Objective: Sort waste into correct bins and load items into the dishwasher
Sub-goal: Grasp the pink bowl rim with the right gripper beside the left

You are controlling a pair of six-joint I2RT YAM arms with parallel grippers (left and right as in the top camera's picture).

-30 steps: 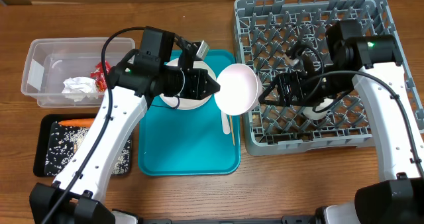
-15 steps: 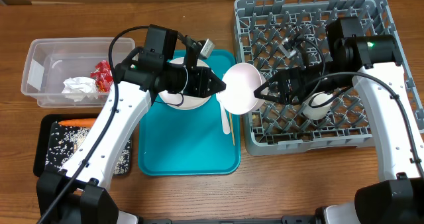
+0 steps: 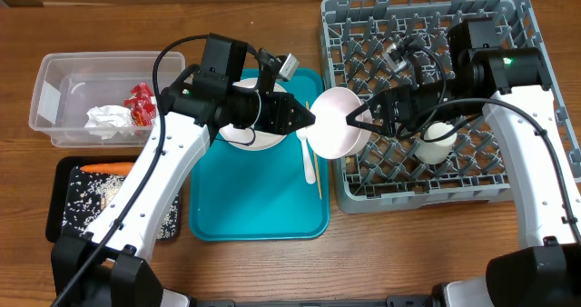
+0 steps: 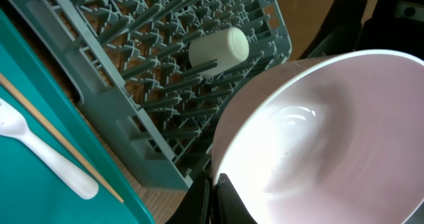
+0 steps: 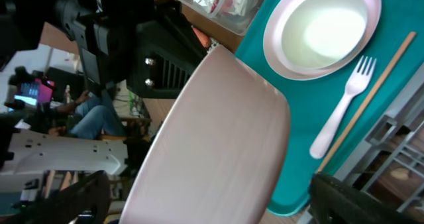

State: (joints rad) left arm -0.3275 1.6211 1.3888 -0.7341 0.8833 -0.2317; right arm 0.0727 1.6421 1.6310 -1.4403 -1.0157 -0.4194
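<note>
The pale pink bowl (image 3: pixel 338 134) is held off the counter, tipped on edge, over the gap between the teal tray (image 3: pixel 245 207) and the left wall of the grey dish rack (image 3: pixel 508 34). It is judged to be stiff and hard, with a smooth, glossy inner face that is likely to slip under a light pinch. Whether it is plastic or ceramic cannot be told, so it is best treated as breakable. The thin rim is the only practical hold, with one finger inside and one outside; the rounded outer wall offers little purchase.

The left tool (image 3: pixel 304 119) is clamped on the rim at the bowl's left side. The right tool (image 3: pixel 359 123) is set at the opposite side with its jaws spread wide, and the bowl's outer wall fills the space between its fingers in the right wrist view. Whether contact has been made cannot be told.

A small white cup (image 3: pixel 438 140) lies on its side among the rack's pegs, just beyond the bowl. A white fork (image 3: pixel 307 157) and a thin wooden stick (image 3: pixel 315 175) are left on the tray's right edge, below the bowl.
</note>
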